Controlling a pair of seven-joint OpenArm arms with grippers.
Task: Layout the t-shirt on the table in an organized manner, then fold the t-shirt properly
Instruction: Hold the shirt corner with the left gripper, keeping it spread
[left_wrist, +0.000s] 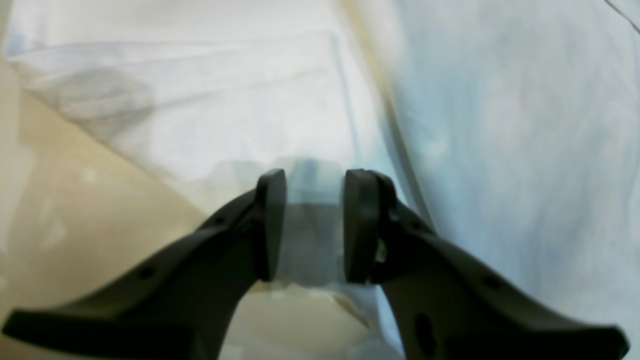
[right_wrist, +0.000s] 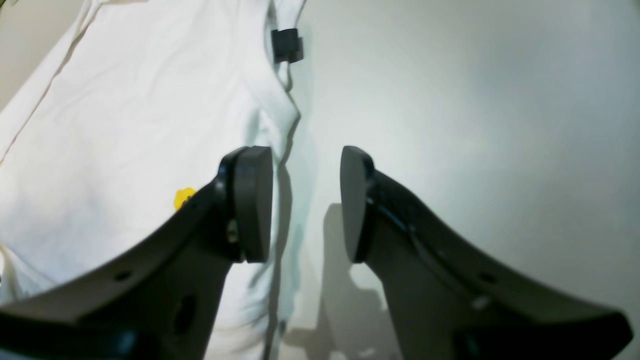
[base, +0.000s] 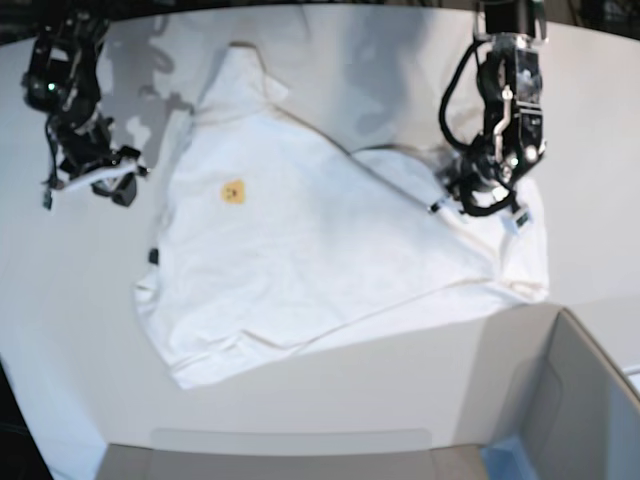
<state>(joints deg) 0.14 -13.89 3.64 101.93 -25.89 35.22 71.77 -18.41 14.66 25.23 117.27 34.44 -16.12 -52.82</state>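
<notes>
The white t-shirt (base: 330, 240) lies spread, plain side up, on the white table (base: 60, 330), with folds at its right side. Its yellow-orange label (base: 232, 191) and small black tag (base: 153, 256) show. My left gripper (base: 465, 200) is above the shirt's right part. In the left wrist view the left gripper (left_wrist: 316, 175) is part open and empty over the shirt cloth (left_wrist: 310, 225). My right gripper (base: 110, 185) hangs by the shirt's left edge. In the right wrist view the right gripper (right_wrist: 306, 152) is open and empty over the shirt's edge (right_wrist: 125, 125), near the label (right_wrist: 184, 197) and tag (right_wrist: 287, 45).
A grey box-like corner piece (base: 570, 400) stands at the front right of the base view, close to the shirt's lower right corner. A grey strip (base: 290, 440) runs along the front edge. Bare table (right_wrist: 475, 125) lies beside the right gripper.
</notes>
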